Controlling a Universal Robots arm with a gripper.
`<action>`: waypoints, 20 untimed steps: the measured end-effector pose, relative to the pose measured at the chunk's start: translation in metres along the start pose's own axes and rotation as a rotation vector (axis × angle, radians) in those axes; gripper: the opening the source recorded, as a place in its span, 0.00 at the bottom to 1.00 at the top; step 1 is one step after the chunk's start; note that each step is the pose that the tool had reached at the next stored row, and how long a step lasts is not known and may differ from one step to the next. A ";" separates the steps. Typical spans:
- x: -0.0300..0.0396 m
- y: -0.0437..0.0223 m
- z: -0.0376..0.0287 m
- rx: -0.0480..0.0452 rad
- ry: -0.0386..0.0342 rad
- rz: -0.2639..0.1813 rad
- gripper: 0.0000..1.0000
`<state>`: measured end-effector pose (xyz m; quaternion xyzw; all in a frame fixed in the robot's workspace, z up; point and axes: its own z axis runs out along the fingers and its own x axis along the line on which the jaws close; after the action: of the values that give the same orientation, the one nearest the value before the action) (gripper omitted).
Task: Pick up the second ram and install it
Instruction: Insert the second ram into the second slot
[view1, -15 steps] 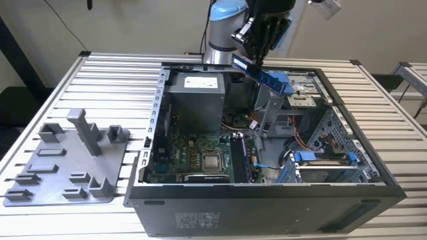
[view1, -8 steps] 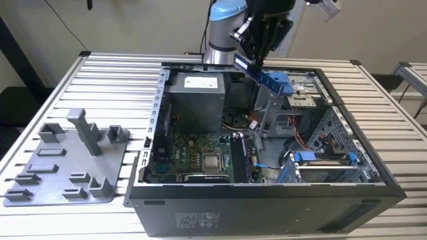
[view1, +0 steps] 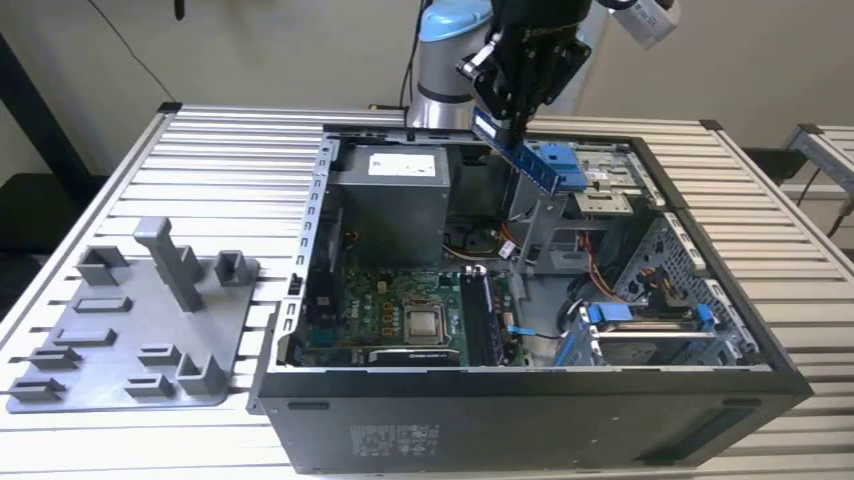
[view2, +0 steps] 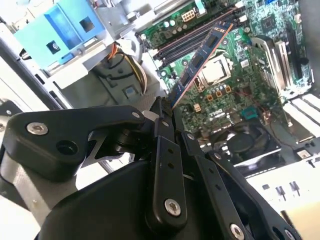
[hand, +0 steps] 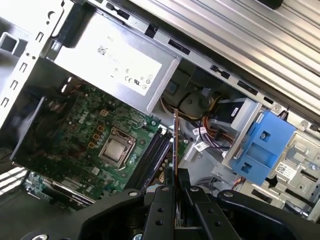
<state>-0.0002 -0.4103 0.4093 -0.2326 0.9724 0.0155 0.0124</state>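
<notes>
The arm (view1: 438, 92) reached down from above, its black gripper (view1: 502, 112) pointing downward, both fingers (hand: 162, 207) pinched tight on the memory stick (view2: 200, 57) jutting beyond the fingertips.

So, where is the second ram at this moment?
The second ram is clamped in the gripper, tilted in the air above the open computer case, just to the exterior view's left of the blue drive bracket.
</notes>
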 end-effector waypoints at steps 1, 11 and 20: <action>0.0000 0.0000 0.0001 0.0004 -0.0004 0.015 0.14; 0.0001 0.0000 0.0013 0.0050 -0.0037 0.170 0.14; 0.0001 -0.0001 0.0024 0.0092 -0.0069 0.311 0.14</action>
<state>-0.0002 -0.4104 0.4070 -0.0793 0.9967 0.0136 0.0143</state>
